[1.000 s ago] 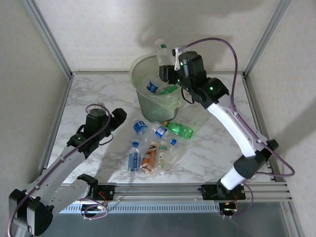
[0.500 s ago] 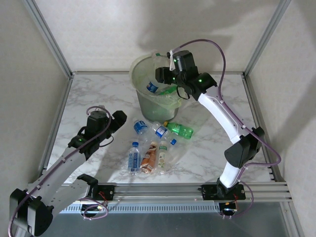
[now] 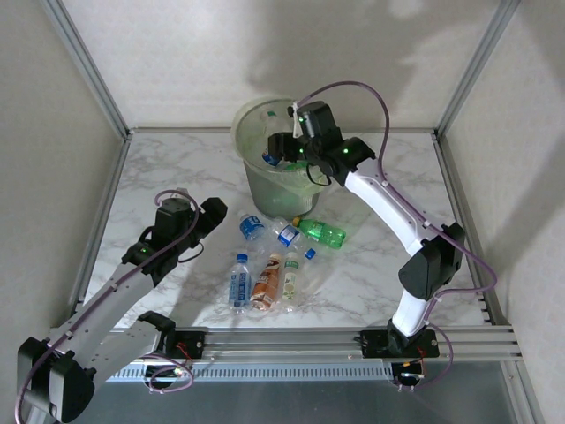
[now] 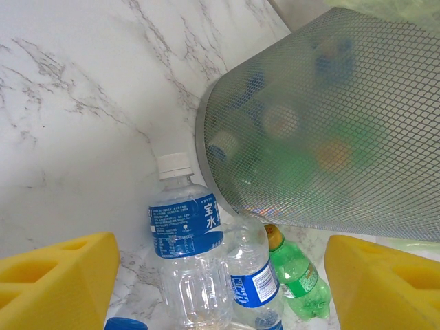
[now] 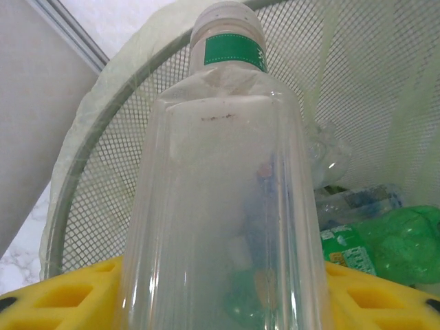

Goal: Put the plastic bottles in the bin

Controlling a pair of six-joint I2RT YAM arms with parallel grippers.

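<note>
My right gripper [image 3: 281, 147] reaches into the mouth of the pale-green bin [image 3: 252, 181], shut on a clear bottle [image 5: 223, 192] with a white cap and a green neck band. That bottle is held cap up in the bin [image 5: 103, 165], above green and clear bottles [image 5: 385, 240] lying inside. My left gripper [image 3: 212, 213] hangs open over the table, left of the pile. Between its yellow pads [image 4: 58, 282] lie a blue-labelled bottle [image 4: 185, 230], a second one [image 4: 254, 275] and a green bottle [image 4: 297, 278]. Loose bottles lie on the table: blue-labelled [image 3: 238, 281], orange-labelled [image 3: 267, 281], green [image 3: 323, 233].
The marble table [image 3: 177, 168] has metal frame posts at its back corners [image 3: 124, 132] and a rail along the near edge [image 3: 291, 340]. Bare surface lies left of the bin and at the right side. The right arm's cable [image 3: 353, 88] loops above the bin.
The right arm has swung left and down, carrying the clear bottle from above the bin's rim into its mouth. The left arm has barely moved.
</note>
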